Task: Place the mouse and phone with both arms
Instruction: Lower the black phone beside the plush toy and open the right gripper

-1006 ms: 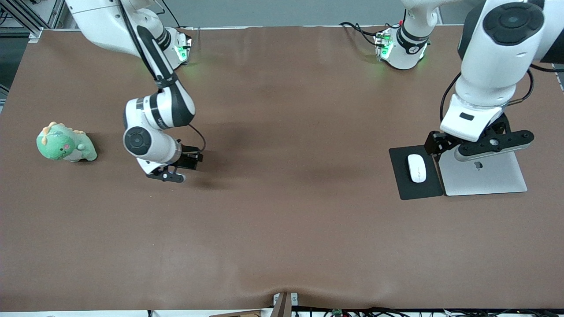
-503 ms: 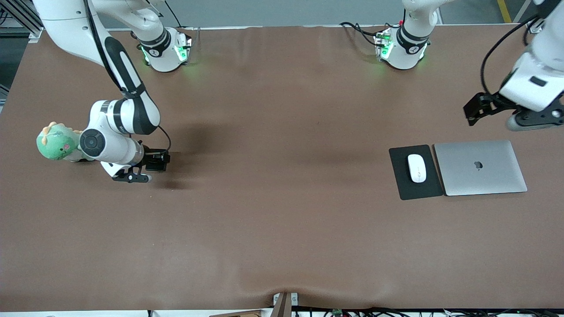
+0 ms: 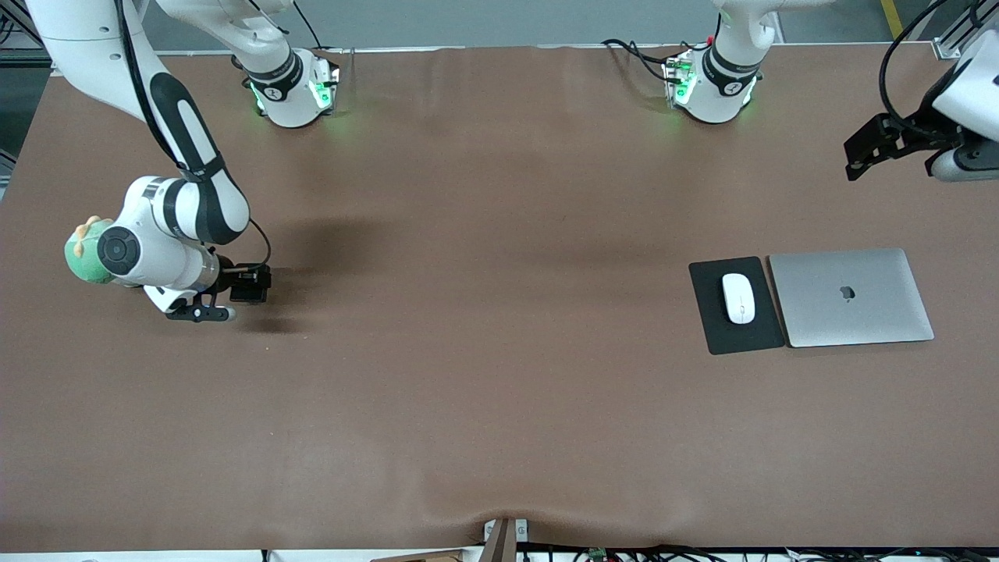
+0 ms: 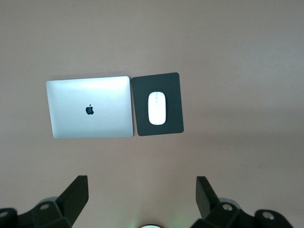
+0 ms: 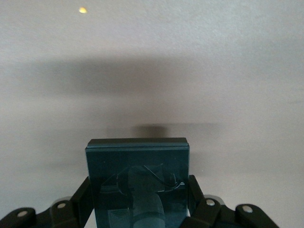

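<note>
The right hand point(image 3: 234, 290), clamped on the phone point(image 5: 137, 178), hangs near the table's point(image 3: 499, 406) right-arm edge; the left hand point(image 3: 897, 148), fully spread and empty, is near the left-arm edge, the mouse point(image 3: 738, 297) resting on the mouse pad point(image 3: 714, 328).

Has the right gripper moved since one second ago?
Yes. The right gripper, shut on the phone, has travelled toward the right arm's end of the table and is now beside the green plush dinosaur.

White oval mouse point(image 3: 738, 297) lay flat on the black mouse pad point(image 3: 722, 332), beside a closed laptop point(image 3: 858, 312). Black rectangular phone point(image 5: 137, 183) was clamped in the right gripper point(image 3: 234, 293), above the table.
</note>
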`<state>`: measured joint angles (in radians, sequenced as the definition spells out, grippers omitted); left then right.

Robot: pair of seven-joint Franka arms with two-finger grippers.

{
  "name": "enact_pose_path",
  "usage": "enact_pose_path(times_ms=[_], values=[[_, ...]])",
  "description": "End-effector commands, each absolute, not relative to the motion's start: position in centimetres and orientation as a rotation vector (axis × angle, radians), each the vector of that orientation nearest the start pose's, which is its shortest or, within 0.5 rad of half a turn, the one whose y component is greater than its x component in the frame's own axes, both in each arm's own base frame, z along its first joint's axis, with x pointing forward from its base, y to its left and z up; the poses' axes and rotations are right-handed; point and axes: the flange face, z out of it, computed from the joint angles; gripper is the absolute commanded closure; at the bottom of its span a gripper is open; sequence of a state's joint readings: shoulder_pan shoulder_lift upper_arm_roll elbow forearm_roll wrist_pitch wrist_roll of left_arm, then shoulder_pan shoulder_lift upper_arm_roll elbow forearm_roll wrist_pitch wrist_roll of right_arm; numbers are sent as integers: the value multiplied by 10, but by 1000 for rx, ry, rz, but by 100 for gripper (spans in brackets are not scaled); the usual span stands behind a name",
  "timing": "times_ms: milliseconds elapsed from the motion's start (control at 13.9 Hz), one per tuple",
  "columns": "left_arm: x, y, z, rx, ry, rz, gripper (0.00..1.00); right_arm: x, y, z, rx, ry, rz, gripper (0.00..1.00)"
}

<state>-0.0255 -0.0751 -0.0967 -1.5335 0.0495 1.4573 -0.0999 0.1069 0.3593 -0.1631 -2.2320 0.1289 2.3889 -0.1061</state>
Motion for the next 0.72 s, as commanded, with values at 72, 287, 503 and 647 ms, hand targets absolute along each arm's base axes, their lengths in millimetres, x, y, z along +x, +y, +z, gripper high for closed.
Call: enact_pose_path(times_ms=[72, 287, 503, 647], values=[[500, -66, 677, -3109, 47, -17, 0, 494, -44, 188, -3108, 89, 259, 100], [499, -91, 675, -3103, 114, -21, 0, 485, -67, 187, -3119, 90, 275, 100], [507, -91, 676, -3113, 137, -26, 0, 479, -88, 187, -3124, 73, 282, 100], [513, -89, 669, -3113, 135, -4, 0, 476, -95, 186, -3124, 85, 289, 100]])
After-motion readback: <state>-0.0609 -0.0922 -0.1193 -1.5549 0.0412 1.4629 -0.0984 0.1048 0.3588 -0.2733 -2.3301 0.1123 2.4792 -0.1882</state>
